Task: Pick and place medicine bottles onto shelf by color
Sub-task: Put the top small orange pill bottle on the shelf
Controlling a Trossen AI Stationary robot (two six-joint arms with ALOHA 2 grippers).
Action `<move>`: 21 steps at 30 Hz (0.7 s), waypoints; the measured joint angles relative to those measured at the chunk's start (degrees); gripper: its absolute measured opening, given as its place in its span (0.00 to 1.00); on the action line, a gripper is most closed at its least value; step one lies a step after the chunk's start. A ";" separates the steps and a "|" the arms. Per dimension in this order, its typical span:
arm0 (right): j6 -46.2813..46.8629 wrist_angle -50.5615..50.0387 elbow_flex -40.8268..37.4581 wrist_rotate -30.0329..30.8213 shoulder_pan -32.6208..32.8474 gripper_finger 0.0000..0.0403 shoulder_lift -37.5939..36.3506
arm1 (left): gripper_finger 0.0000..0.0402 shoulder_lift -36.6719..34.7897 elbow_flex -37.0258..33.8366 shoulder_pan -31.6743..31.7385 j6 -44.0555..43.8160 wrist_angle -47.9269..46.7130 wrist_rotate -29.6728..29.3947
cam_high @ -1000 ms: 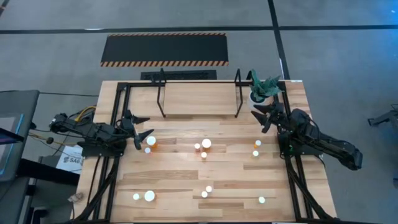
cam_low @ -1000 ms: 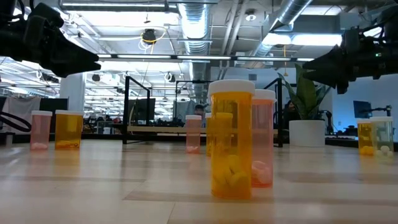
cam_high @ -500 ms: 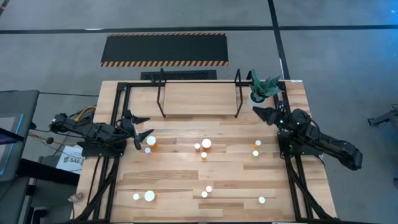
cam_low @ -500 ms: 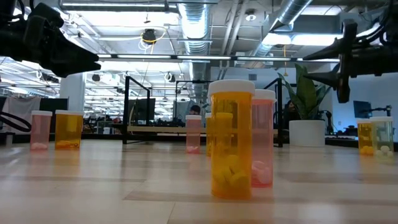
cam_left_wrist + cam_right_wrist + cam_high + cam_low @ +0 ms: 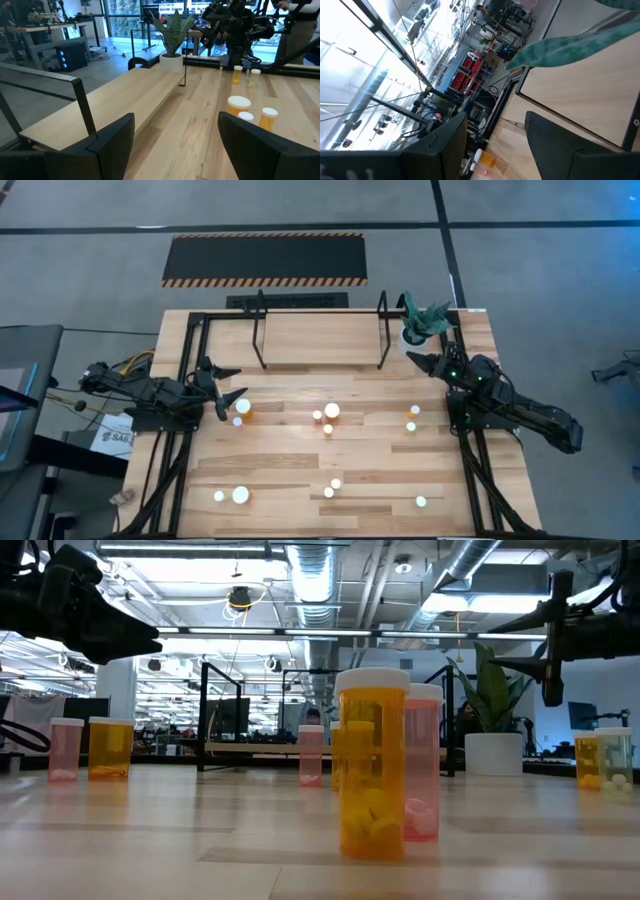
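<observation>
Medicine bottles (image 5: 331,411) dot the table, shelf (image 5: 320,338) beside a potted plant (image 5: 418,326); both arms' fingers spread, empty.

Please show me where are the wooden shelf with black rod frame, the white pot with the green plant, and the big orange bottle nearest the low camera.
Light wooden shelf in black rod frame (image 5: 320,340), high view, bare board.
White pot with green plant (image 5: 492,753), low view, pot wall.
Large orange bottle with white cap (image 5: 372,780), low view, orange body.
</observation>
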 joint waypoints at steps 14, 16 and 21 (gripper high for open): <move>17.10 -1.65 0.02 0.02 0.18 0.56 0.00 | 0.68 0.02 0.00 0.00 0.00 0.00 0.02; 22.13 -2.81 0.02 0.00 0.51 0.56 0.00 | 0.68 0.02 -0.02 0.00 0.00 0.00 0.02; 26.10 -3.08 0.02 0.02 1.36 0.56 -0.02 | 0.68 0.00 -0.01 -0.01 0.00 -0.01 0.00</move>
